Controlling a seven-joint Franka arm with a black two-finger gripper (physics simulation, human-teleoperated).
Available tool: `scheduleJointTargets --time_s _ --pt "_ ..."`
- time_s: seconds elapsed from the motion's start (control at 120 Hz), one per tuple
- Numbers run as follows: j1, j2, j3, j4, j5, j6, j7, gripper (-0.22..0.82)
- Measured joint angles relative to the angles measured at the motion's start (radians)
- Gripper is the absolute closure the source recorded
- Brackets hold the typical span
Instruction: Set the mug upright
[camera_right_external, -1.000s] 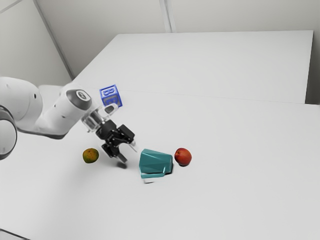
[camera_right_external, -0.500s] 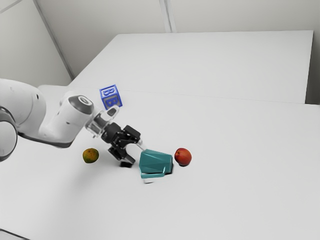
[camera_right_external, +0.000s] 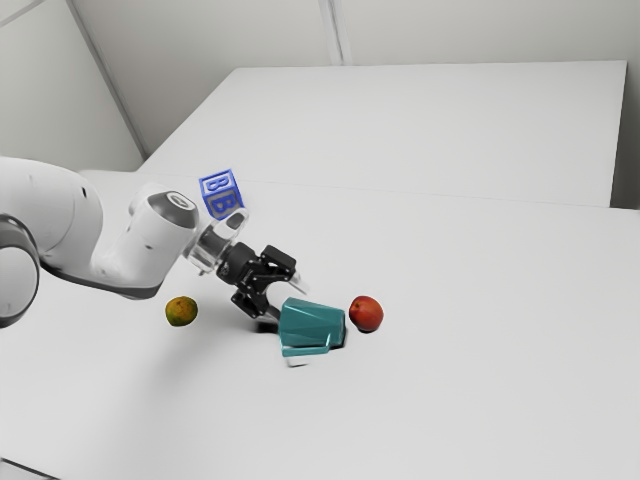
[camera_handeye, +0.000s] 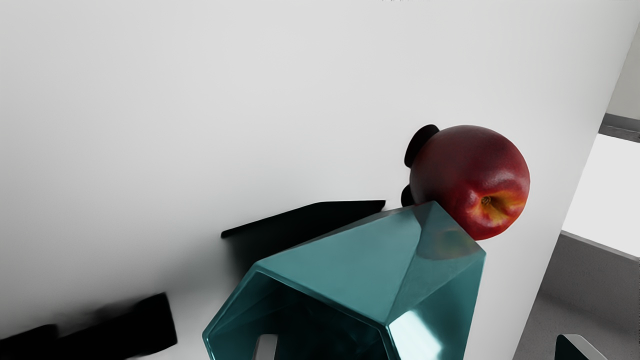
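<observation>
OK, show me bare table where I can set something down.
The widest patch of table runs from the red fruit toward the exterior view's right; another from the mug to that view's bottom edge. It's crowded where the open hand is at the mug's mouth, with the red fruit by its base.

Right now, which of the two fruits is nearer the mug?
The red nectarine, right beside the teal mug; the mandarin lies farther toward the exterior view's left.
</observation>
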Motion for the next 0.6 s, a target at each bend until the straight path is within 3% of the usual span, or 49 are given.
scheduleJointTargets --time_s 0.242,0.492,0.6 --pt "-0.013 -0.001 0.0 0.0 -0.008 0.003 -0.016 0.19" --pt "-0.021 -0.001 0.0 0.001 -0.014 0.013 -0.031 0.54" --pt "-0.023 -0.002 0.0 0.002 -0.012 0.016 -0.037 0.63"
